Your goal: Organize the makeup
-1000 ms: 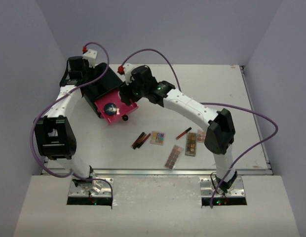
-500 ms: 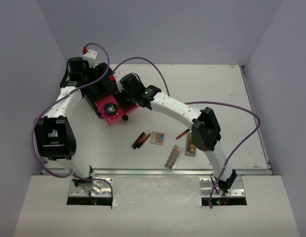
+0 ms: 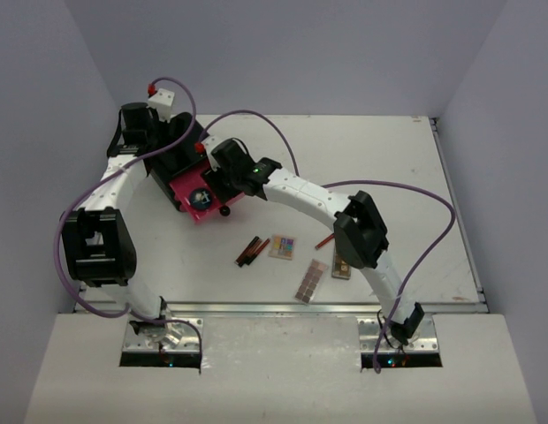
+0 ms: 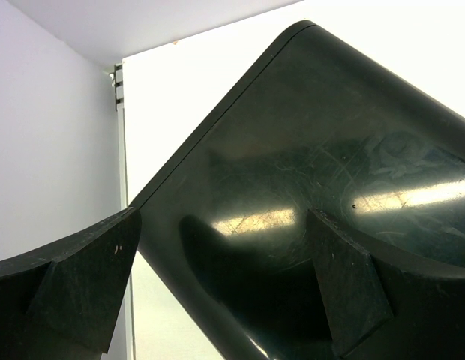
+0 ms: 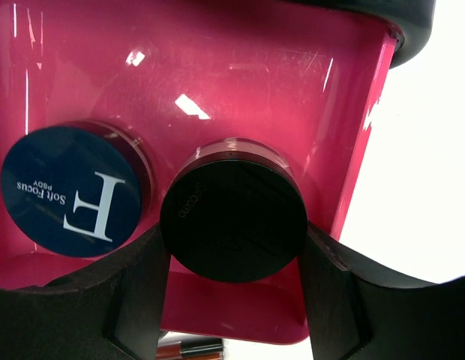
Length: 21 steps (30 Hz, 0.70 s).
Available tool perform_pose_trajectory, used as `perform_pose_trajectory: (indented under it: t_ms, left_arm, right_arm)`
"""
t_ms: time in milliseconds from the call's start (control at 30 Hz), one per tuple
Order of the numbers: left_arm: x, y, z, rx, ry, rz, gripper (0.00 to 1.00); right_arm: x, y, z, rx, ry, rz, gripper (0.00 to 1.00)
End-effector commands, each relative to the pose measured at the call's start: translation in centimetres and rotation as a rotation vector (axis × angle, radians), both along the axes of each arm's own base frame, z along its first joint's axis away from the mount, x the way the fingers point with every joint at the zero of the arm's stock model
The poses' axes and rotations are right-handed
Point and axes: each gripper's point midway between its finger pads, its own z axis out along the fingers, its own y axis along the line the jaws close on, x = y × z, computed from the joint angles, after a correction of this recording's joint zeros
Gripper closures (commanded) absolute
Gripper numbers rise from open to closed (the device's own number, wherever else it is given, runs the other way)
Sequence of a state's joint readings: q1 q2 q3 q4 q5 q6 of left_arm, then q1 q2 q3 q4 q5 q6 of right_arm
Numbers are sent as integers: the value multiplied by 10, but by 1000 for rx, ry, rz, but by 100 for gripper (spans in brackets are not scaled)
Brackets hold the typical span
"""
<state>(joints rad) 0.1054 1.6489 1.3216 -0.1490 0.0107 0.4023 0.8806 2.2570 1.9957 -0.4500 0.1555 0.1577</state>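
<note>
Pinched black compact (image 5: pixel 232 214) across its rim with right hand (image 5: pixel 234 251), above pink drawer (image 5: pixel 217 75) beside blue compact (image 5: pixel 71 191). Judged light, stiff, slick, breakable. Left hand (image 4: pixel 217 247) at black box (image 4: pixel 330 112): grip impossible to tell.

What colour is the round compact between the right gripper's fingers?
Black compact; clearest in the right wrist view.

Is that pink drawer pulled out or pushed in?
Pulled out: the pink drawer juts from the black box, with the blue compact lying inside.

Noted right arm (image 3: pixel 309 199) stretched across leftward, right gripper (image 5: pixel 232 240) fingers (image 5: pixel 127 300) clamped on black round compact (image 5: pixel 232 210); left gripper (image 4: pixel 225 232) fingers (image 4: pixel 82 285) spread wide.
</note>
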Motion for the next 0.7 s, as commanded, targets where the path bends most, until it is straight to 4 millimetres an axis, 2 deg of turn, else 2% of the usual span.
perform_pose_trajectory:
  t_ms: [0, 67, 200, 300, 367, 533, 633, 667]
  left_arm:
    - [-20, -1, -32, -13, 119, -17, 8]
    - [-20, -1, -32, -12, 120, -16, 8]
    - [-20, -1, -34, -14, 127, -17, 8]
    - [-19, -2, -34, -14, 125, -19, 8]
    - [-19, -1, -35, -15, 128, -17, 8]
    - [-20, -2, -35, -19, 131, -21, 8]
    - [-20, -2, -36, -19, 131, -22, 8]
    - [-20, -2, -36, -20, 132, -22, 8]
  right_arm:
    - [6, 14, 26, 65, -56, 4, 55]
    - [4, 17, 30, 83, -52, 17, 42]
    - [-1, 20, 43, 102, -59, 35, 38]
    - [-6, 22, 50, 109, -63, 48, 20]
    - [-8, 21, 54, 111, -64, 52, 11]
    - [-14, 21, 68, 132, -64, 63, 11]
    - [-20, 22, 84, 163, -69, 80, 13]
    - [-24, 23, 95, 182, -80, 88, 15]
